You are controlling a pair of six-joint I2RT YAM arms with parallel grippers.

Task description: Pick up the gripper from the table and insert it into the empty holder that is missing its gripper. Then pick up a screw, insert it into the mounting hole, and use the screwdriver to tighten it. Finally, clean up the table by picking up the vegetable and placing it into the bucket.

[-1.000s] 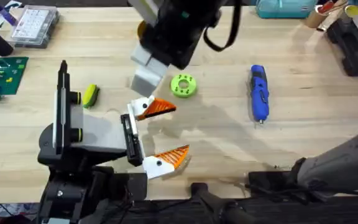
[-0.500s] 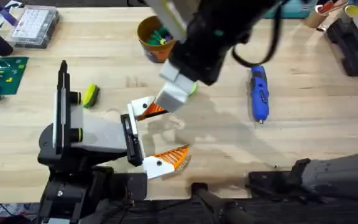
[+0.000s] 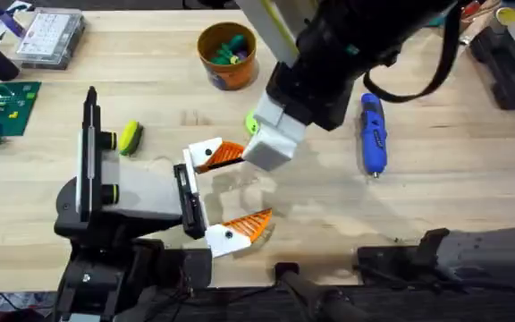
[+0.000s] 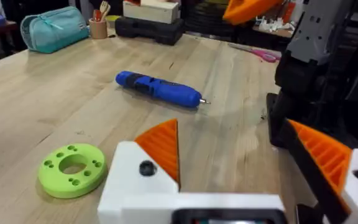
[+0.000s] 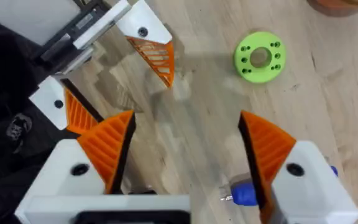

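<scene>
The gripper (image 3: 220, 155), a deep-orange ribbed finger on a white block, sits in the left arm's holder, opposite a paler finger (image 3: 247, 225). My left gripper (image 3: 235, 190) (image 4: 241, 155) lies open near the front of the table (image 3: 436, 197), with nothing between its fingers. My right gripper (image 3: 274, 145) (image 5: 188, 146) hangs open and empty just right of the mounted finger (image 5: 157, 56). The blue screwdriver (image 3: 372, 134) (image 4: 159, 89) lies to the right. The vegetable (image 3: 130, 137), a corn cob, lies just behind the left arm's wrist. The orange bucket (image 3: 226, 67) stands at the back.
A lime-green disc (image 5: 260, 56) (image 4: 72, 169) lies mostly under the right arm. A clear parts box (image 3: 50, 36) and a green circuit board (image 3: 3, 103) are at the far left. A teal pouch (image 3: 405, 11) and a black case (image 3: 508, 63) sit at the back right.
The right arm has swung right and toward the front, uncovering the bucket and covering most of the green disc. The left arm has not moved.
</scene>
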